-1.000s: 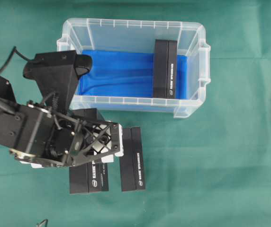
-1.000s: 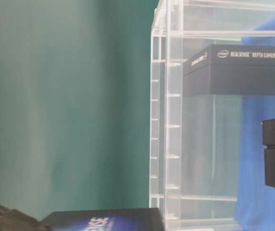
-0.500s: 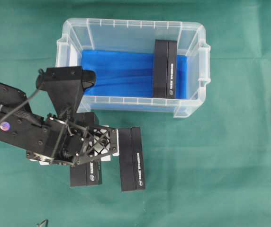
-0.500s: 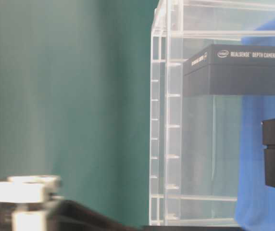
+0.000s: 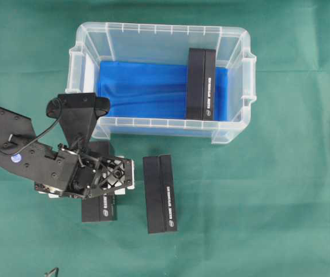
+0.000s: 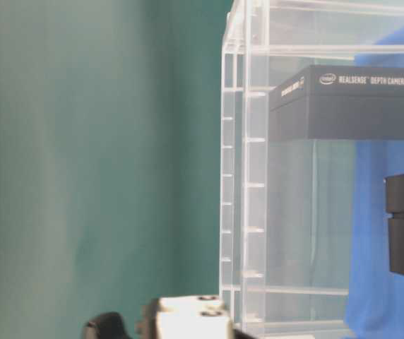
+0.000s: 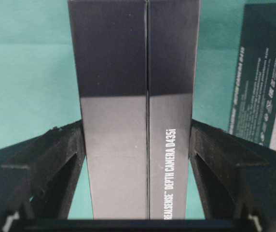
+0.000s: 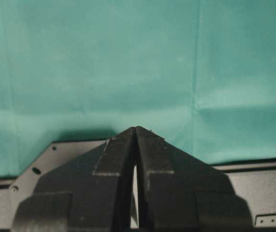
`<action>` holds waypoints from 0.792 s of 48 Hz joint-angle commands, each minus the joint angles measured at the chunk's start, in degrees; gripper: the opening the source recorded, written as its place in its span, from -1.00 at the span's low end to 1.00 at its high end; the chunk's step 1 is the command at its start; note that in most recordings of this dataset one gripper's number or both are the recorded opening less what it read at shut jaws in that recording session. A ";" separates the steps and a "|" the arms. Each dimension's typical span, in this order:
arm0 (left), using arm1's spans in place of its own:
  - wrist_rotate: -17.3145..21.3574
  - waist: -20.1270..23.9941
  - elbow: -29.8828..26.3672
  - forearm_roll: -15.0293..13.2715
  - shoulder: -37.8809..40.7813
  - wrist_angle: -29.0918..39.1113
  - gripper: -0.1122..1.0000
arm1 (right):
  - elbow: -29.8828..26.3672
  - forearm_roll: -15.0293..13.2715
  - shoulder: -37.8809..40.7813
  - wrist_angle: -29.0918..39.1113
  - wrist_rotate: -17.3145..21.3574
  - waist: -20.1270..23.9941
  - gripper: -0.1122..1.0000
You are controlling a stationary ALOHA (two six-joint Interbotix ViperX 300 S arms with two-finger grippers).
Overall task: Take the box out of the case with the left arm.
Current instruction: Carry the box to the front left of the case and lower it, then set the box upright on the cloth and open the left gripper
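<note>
The left gripper (image 7: 138, 145) clamps a RealSense D435i box (image 7: 138, 106) low over the green cloth (image 5: 280, 202), outside the case (image 5: 234, 130), likely setting it beside another box (image 5: 160, 193) already out; a third box (image 5: 201, 83) is inside.

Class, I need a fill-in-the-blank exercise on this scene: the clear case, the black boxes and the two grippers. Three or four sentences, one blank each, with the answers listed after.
1. The number of black boxes inside the case is ____.
2. The floor of the case is lined in the colour ____.
3. The left gripper has its fingers on either side of a black ____, over the green cloth.
4. The jaws of the right gripper are ____.

Missing words: one; blue; box; shut
</note>
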 commanded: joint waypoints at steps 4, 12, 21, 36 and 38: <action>0.18 -0.09 1.49 -0.53 0.00 -4.48 0.32 | -0.53 -0.18 0.00 -0.18 0.09 -0.09 -0.78; 0.26 -0.09 2.37 -0.53 0.26 -5.27 0.32 | -0.53 -0.18 0.09 -0.18 0.09 0.00 -0.78; 0.70 -0.09 3.43 -0.62 -0.18 -6.06 0.33 | -0.53 -0.18 0.18 -0.18 0.09 0.00 -0.78; 3.43 -0.09 4.13 -0.53 -0.44 -7.73 0.33 | -0.53 -0.18 0.18 -0.35 0.09 0.00 -0.78; 3.43 0.00 4.04 -0.62 -0.44 -7.73 0.33 | -0.62 -0.18 0.18 -0.18 0.09 0.00 -0.78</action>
